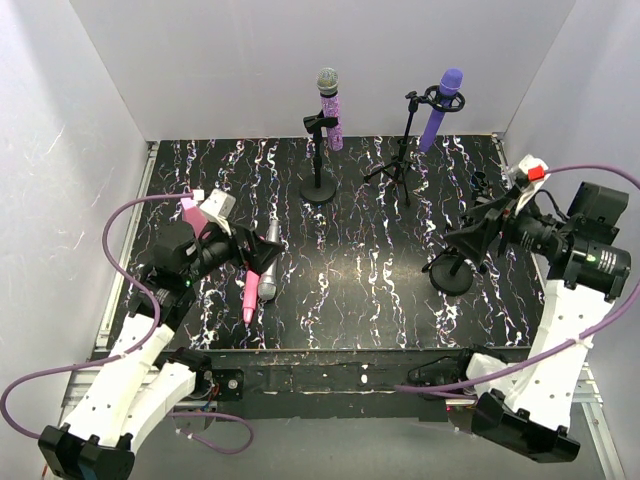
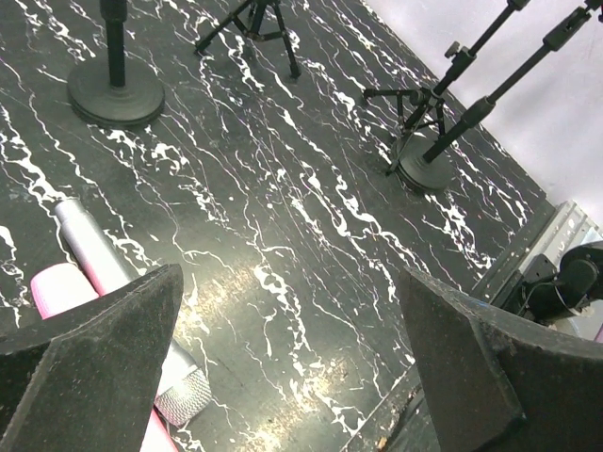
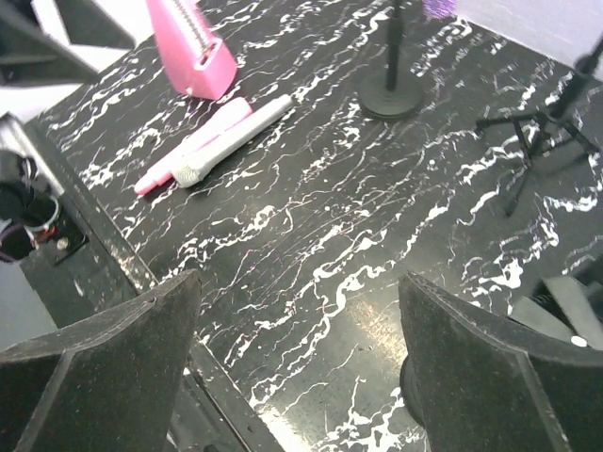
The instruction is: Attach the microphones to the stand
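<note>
Pink microphone (image 1: 247, 300) and silver-grey microphone (image 1: 271, 255) lie side by side on the counter (image 1: 380, 290), just beside the left fingers (image 2: 104, 348), which are wide open. At the back, the glittery microphone (image 1: 330, 112) sits in the round-base stand (image 1: 319, 188) and the purple microphone (image 1: 441, 105) in the tripod stand (image 1: 398, 165). The right fingers (image 3: 122, 348) are wide and empty.

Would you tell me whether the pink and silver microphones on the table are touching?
Touching. The right wrist view shows the pink microphone and silver microphone lying flush side by side, no gap between.

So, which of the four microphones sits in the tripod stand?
The plain purple microphone, back right. The glittery microphone is on the round-base stand; the pink microphone and the silver microphone lie on the table.
</note>
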Action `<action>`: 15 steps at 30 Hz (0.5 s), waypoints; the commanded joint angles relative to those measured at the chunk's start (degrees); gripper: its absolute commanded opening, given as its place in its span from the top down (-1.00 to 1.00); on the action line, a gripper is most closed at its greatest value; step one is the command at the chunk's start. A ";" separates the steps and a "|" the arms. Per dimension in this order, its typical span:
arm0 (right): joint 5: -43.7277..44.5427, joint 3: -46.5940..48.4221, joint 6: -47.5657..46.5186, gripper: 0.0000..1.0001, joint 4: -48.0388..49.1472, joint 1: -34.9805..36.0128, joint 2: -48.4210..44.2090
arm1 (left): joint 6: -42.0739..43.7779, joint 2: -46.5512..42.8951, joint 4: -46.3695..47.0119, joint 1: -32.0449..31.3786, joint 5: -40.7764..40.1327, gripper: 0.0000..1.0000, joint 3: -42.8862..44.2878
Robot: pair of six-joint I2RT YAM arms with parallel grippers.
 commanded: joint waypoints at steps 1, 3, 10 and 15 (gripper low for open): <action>5.05 3.70 12.44 -0.82 7.81 -1.77 2.61 | 0.92 0.58 -1.60 0.22 2.50 -0.96 1.82; 8.91 4.15 15.69 -0.80 9.74 -2.21 3.76 | 1.18 0.94 -1.43 0.13 2.67 -0.96 1.82; 20.52 5.99 19.49 -0.72 11.95 -3.26 6.05 | 1.71 1.64 -0.55 0.22 3.11 -0.96 1.03; 25.62 6.70 19.23 -0.71 12.30 -3.61 6.31 | 2.06 2.52 -0.20 0.22 3.20 -0.96 1.11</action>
